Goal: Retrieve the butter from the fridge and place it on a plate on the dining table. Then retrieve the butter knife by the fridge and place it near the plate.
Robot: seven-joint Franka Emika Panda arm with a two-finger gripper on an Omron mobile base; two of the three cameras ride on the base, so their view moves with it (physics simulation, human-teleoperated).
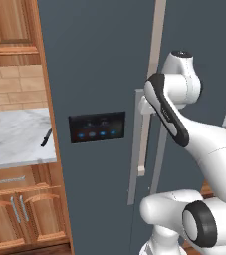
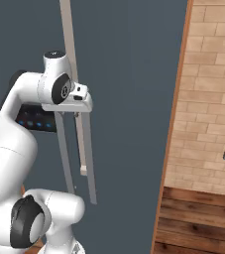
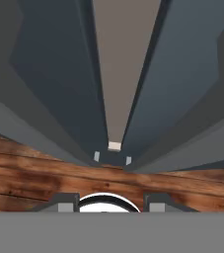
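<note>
The gripper (image 2: 80,110) sits at the fridge (image 1: 99,69) handles (image 1: 154,74), at 10 o'clock in the right base view — whether its jaws clasp a handle or stand apart I cannot tell. The fridge doors look closed. The knife (image 1: 46,138) lies on the marble surface (image 1: 12,137) at 9 o'clock in the left base view, just beside the fridge.
</note>
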